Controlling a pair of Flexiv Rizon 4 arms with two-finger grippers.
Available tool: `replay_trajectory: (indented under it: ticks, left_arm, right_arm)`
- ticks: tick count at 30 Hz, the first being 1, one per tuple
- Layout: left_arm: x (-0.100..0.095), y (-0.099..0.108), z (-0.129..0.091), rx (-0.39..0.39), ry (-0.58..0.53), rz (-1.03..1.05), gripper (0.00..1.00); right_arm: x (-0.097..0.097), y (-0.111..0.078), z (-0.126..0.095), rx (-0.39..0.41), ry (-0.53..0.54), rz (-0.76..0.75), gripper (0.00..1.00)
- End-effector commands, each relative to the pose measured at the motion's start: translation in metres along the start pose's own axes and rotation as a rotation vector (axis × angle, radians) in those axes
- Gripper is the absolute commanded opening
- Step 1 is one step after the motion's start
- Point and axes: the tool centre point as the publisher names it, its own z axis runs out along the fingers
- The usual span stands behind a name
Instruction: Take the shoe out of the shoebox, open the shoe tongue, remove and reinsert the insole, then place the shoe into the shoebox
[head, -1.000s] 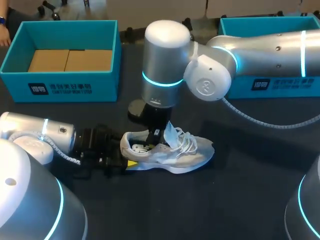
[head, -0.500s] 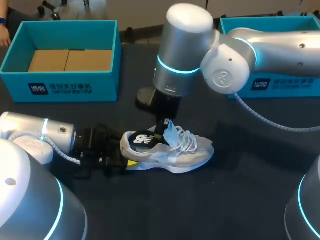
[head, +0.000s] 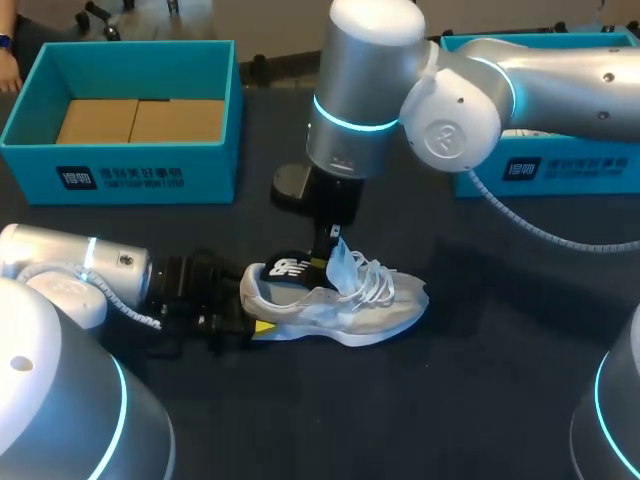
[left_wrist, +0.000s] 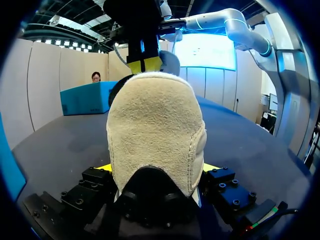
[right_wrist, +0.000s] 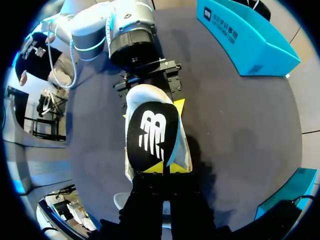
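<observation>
A white and grey shoe (head: 370, 305) lies on its sole mid-table, toe to the right, tongue and laces raised. My left gripper (head: 250, 306) comes in low from the left; its yellow tips clasp the fuzzy heel (left_wrist: 155, 125) from both sides. My right gripper (head: 330, 258) hangs straight down over the shoe's opening, shut on one end of the black insole (right_wrist: 152, 132) with a white logo. The insole (head: 288, 268) is tilted up, partly out of the shoe. In the left wrist view the right gripper (left_wrist: 144, 65) shows just above the heel.
A teal shoebox (head: 120, 165) with a cardboard liner stands open at the back left. A second teal box (head: 560, 170) sits at the back right, partly behind my right arm. Dark tabletop lies free in front of and to the right of the shoe.
My right gripper has risen and shifted right, drawing the black insole up out of the shoe. Left gripper and shoe have stayed put.
</observation>
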Motion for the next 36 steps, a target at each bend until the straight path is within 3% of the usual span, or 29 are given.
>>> replay_trajectory:
  ticks: [1,5,17,26,36]
  left_arm:
    - [-0.002,0.003,0.003,-0.003,0.001,0.001,0.0]
    - [-0.002,0.003,0.003,-0.003,0.001,0.001,0.0]
    - [-0.002,0.003,0.003,-0.003,0.001,0.001,0.0]
    - [-0.002,0.003,0.003,-0.003,0.001,0.001,0.0]
    - [-0.002,0.003,0.003,-0.003,0.001,0.001,0.0]
  right_arm:
    - [0.003,-0.005,-0.006,-0.015,-0.01,-0.002,0.0]
    - [0.003,-0.002,-0.009,-0.056,-0.029,-0.018,0.0]
    - [0.002,0.003,-0.01,-0.036,-0.008,-0.052,0.0]
    - [0.01,-0.005,-0.004,-0.024,0.023,-0.052,0.0]
    - [0.005,-0.013,-0.002,0.015,0.064,-0.066,0.0]
